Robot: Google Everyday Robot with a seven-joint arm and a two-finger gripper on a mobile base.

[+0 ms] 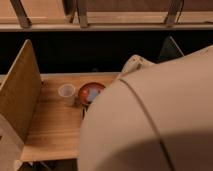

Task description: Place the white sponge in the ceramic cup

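The ceramic cup (66,92) stands upright on the wooden table (52,132), left of the orange-red dish (86,90). The white sponge (93,93) lies flat in that dish, pale bluish-white. My arm's big white shell (155,120) fills the right and lower part of the camera view and covers the dish's right edge. My gripper is hidden behind this shell, somewhere right of the dish. The slim white bottle is hidden too.
A tall wooden side panel (20,95) walls the table's left side. A dark gap and a wooden rail (100,25) run along the back. A dark sliver of the black striped bar (83,112) shows just below the dish at the shell's edge.
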